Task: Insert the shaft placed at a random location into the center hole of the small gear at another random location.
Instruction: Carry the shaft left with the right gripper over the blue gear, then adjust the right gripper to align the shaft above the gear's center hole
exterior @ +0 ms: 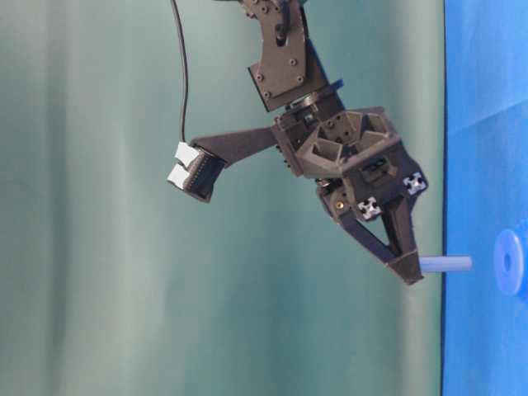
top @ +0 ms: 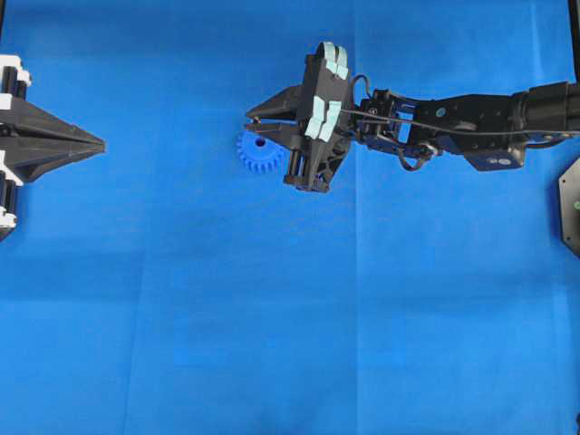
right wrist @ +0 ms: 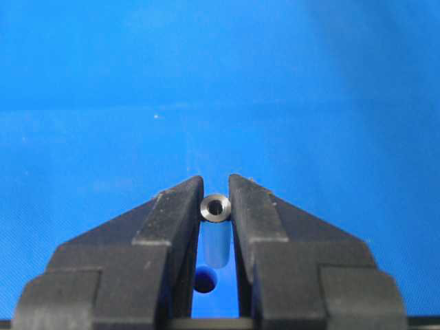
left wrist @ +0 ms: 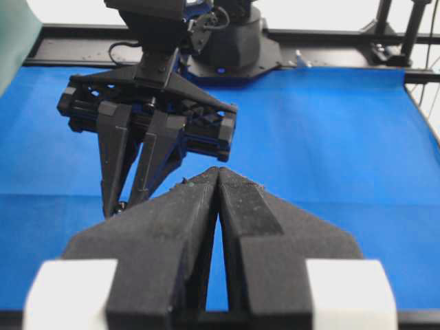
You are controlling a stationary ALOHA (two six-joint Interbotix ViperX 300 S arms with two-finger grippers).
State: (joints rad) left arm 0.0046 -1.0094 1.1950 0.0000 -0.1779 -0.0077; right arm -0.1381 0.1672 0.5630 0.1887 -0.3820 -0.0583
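Note:
My right gripper (top: 254, 122) is shut on the shaft (right wrist: 215, 208), a short silvery pin held upright between its fingertips. In the table-level view the shaft (exterior: 445, 264) points at the small gear (exterior: 510, 262), with a small gap between its end and the gear's face. The small gear (top: 256, 152), a blue toothed wheel, lies flat on the cloth just under the right fingers. Its dark center hole (right wrist: 205, 280) shows between the jaws, slightly left of the pin's lower end. My left gripper (top: 101, 143) rests shut and empty at the far left, its tips (left wrist: 218, 172) pressed together.
A blue cloth (top: 290, 317) covers the whole table. A black mount (top: 571, 204) sits at the right edge. The right arm (top: 453, 122) reaches in from the right. A black frame rail (left wrist: 330, 38) runs along the far side.

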